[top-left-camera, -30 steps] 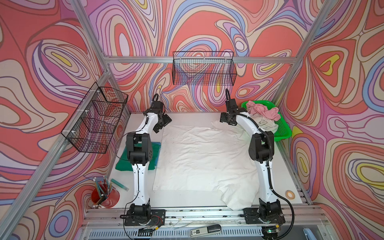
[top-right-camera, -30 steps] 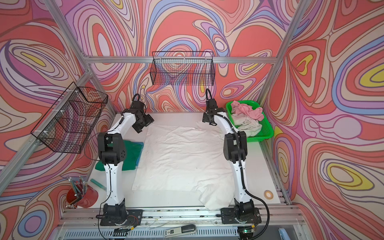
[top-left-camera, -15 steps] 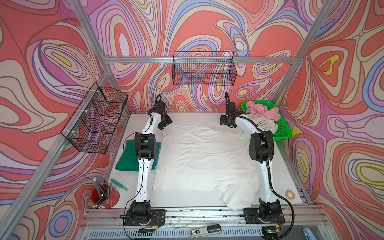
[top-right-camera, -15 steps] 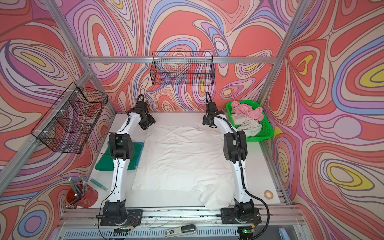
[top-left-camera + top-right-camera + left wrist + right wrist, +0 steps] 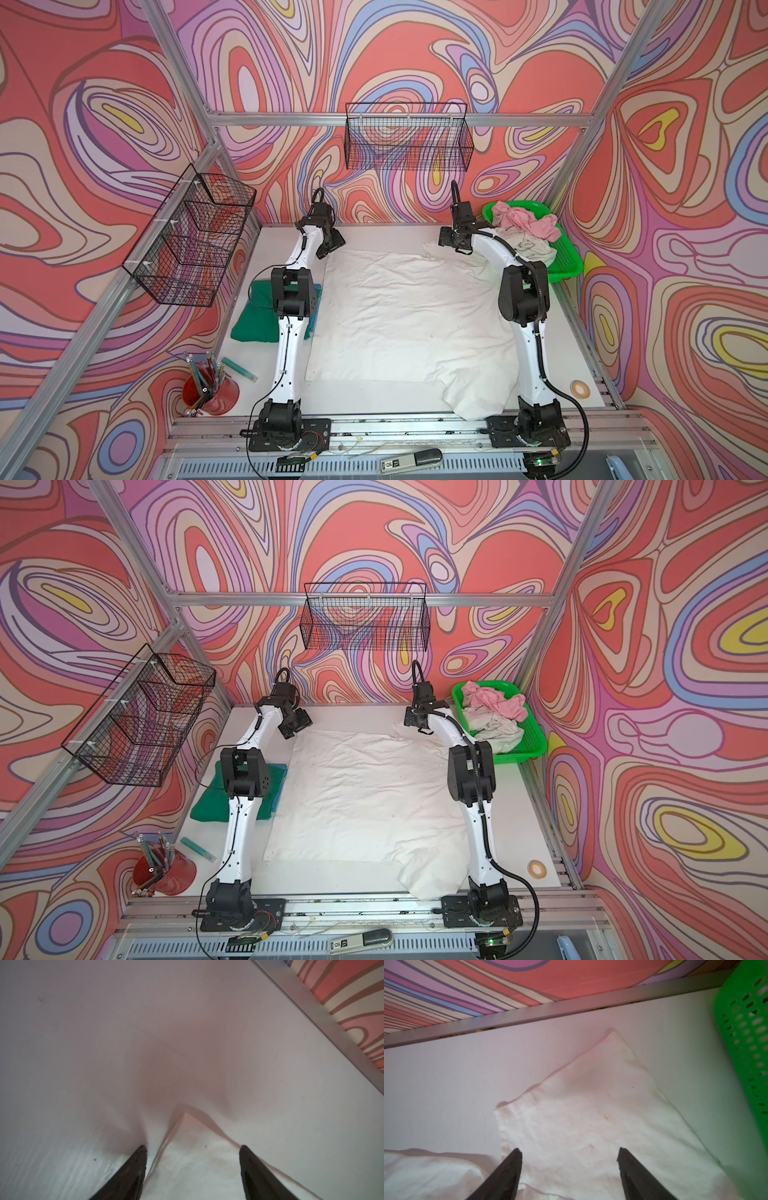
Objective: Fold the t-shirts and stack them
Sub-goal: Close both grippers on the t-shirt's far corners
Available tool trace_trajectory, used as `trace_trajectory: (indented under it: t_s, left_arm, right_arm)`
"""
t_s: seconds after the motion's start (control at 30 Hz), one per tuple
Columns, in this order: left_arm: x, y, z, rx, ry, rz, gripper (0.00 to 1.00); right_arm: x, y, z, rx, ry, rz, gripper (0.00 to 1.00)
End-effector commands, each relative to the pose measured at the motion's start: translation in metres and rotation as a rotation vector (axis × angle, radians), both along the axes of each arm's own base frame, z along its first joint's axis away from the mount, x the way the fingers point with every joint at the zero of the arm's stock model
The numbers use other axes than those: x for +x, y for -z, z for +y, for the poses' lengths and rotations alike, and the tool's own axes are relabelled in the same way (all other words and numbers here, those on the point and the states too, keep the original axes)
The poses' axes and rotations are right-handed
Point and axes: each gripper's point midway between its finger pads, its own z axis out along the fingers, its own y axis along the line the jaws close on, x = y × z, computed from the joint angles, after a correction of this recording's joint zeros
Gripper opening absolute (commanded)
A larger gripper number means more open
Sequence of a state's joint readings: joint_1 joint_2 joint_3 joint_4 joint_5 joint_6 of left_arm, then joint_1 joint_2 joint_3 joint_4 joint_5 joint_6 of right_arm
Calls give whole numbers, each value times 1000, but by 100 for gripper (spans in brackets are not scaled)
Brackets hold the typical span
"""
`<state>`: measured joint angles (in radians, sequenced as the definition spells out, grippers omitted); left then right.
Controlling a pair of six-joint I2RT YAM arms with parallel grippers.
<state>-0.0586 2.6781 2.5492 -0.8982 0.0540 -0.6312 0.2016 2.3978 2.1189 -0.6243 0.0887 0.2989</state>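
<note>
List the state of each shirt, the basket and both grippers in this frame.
white t-shirt: spread flat on the table, one near corner bunched up.
dark green t-shirt: folded, lying beside it.
pink t-shirt: crumpled in the green basket.
off-white t-shirt: crumpled there too.
left gripper: open, jaws either side of the white t-shirt's far corner.
right gripper: open over its other far corner.

You are looking into a booth whose swirl-patterned walls [image 5: 395,50] loop in coral red, pink, lilac, blue and yellow, edged by bare aluminium posts and rails [image 5: 291,119]. A long black wire-mesh basket [image 5: 409,145] hangs from the back rail, and a compartmented black wire basket [image 5: 191,241] from the rail on the left. Below them lies a flat white tabletop [image 5: 582,357], softly and evenly lit.
</note>
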Motion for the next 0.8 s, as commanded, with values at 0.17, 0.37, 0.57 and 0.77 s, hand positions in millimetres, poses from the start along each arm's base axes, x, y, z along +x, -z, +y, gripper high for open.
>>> trace_trajectory:
  t_s: [0.17, 0.37, 0.57, 0.77]
  left_arm:
    - [-7, 13, 14, 156, 83, 42, 64]
    - [-4, 25, 3, 119, 107, 43, 51]
    - [-1, 25, -7, 95, 119, 30, 31]
    - [-1, 24, -10, 88, 139, 24, 7]
  right_arm:
    - [-1, -34, 8, 61, -12, -62, 76]
    - [-2, -27, 8, 64, -10, -51, 76]
    - [7, -6, 1, 18, 12, -15, 77]
    - [22, 15, -11, 34, 17, 7, 79]
